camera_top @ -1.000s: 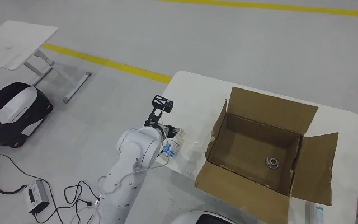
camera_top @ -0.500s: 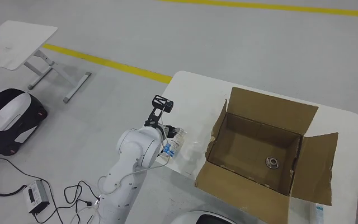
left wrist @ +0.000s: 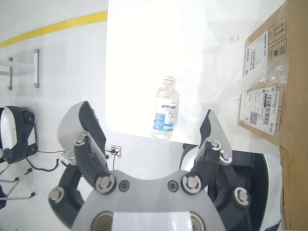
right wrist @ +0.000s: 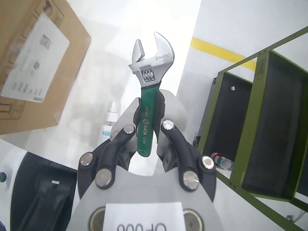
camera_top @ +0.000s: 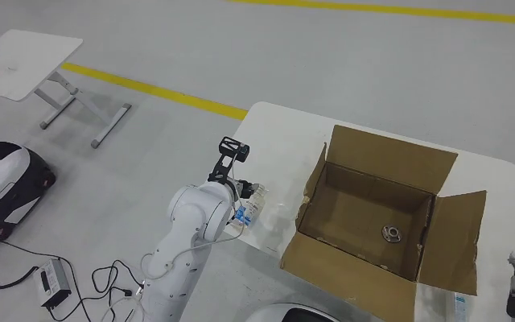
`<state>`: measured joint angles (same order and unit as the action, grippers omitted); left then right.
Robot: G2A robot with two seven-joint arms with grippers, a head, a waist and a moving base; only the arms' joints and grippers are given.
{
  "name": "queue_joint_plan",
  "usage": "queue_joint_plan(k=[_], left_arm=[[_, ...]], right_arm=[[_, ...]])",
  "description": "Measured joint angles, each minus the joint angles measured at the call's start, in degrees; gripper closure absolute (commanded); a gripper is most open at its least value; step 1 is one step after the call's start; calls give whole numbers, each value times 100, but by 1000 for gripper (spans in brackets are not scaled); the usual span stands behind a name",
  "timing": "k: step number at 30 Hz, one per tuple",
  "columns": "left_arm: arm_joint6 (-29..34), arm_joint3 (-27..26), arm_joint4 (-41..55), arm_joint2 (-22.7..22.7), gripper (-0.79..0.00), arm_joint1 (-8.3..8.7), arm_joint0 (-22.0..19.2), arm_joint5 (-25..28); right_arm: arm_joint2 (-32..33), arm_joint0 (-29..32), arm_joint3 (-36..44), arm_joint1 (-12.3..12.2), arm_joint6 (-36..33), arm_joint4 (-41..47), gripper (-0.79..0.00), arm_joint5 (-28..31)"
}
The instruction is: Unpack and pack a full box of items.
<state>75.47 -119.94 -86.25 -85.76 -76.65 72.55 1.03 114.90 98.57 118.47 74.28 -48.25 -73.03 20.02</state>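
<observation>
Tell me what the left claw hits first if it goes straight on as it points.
Likely the clear bottle at the table edge, in line with the open left claw; depth is hard to judge.

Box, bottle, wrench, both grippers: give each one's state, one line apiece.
Box: upright on the table, flaps open, one ring inside.
Bottle: capped, on the table near its edge, ungripped.
Wrench: held by its green handle, head free.
Left gripper: open, aimed at the bottle, not touching it.
Right gripper: shut on the wrench.
</observation>
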Motion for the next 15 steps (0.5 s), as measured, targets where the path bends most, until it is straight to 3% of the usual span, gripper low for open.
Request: queue_joint_plan(k=[9,15], left_arm=[[0,0,0,0,-785,0,0,0],[0,0,0,0,-785,0,0,0]], right_arm=[[-415,-31,-790,-42,45,-452,0,9],[-576,-52,-888,-67,-13,-533,0,2]])
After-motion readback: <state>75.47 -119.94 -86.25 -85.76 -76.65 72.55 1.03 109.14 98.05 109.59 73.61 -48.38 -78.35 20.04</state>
